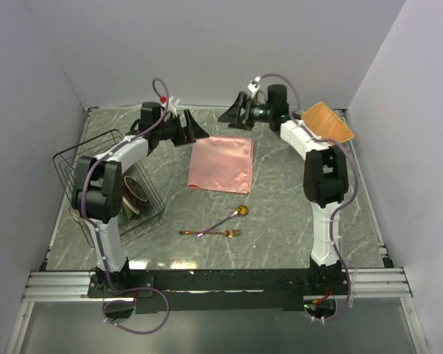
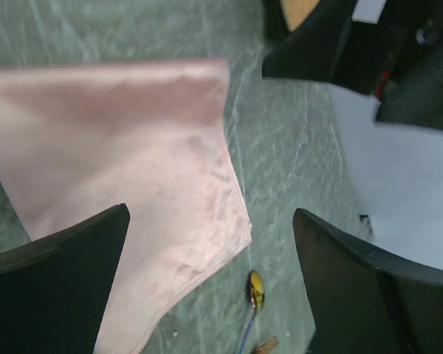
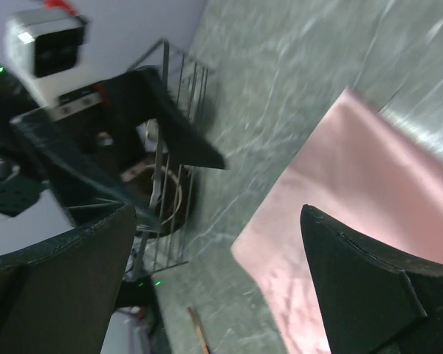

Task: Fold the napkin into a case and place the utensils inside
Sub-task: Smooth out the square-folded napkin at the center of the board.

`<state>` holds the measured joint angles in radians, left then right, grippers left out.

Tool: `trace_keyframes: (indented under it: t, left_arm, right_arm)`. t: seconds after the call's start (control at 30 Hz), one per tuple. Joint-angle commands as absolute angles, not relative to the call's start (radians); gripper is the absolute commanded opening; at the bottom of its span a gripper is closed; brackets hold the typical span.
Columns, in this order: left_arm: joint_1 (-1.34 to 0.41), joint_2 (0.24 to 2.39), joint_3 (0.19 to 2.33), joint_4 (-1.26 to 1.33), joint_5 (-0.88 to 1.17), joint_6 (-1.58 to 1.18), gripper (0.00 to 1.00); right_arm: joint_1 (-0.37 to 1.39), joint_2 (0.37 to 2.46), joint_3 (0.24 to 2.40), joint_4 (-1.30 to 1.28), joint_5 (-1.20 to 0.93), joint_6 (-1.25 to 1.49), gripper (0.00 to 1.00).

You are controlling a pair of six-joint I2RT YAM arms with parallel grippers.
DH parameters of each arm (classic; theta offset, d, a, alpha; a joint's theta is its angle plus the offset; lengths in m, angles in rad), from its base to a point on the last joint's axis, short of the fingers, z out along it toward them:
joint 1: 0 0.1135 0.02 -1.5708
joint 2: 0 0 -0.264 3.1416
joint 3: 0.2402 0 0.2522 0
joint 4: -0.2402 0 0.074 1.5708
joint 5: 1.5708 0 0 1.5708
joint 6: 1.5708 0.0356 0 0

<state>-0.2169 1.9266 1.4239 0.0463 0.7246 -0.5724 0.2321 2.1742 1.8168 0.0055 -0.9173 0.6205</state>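
Note:
The salmon-pink napkin lies flat and spread on the table's far middle; it also shows in the left wrist view and the right wrist view. The gold spoon and the gold fork lie on the table just in front of it; the spoon's bowl shows in the left wrist view. My left gripper hovers open and empty off the napkin's far-left corner. My right gripper hovers open and empty past its far-right corner.
A black wire rack holding crockery stands at the left. An orange-tan woven mat lies at the far right corner. Grey walls close the table on three sides.

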Motion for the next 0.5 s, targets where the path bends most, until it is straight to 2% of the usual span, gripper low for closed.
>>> trace_keyframes:
  t: [0.0,0.47]
  left_arm:
    - [-0.233,1.966,1.431,0.155,0.765,-0.761,0.99]
    - [-0.255,2.118,1.454,0.097,0.836,-0.764,0.99]
  right_arm:
    - [0.267,2.216,1.803,0.089,-0.942,0.716,1.00]
    - [0.189,2.485,1.907,0.138,-0.940,0.814,1.00]
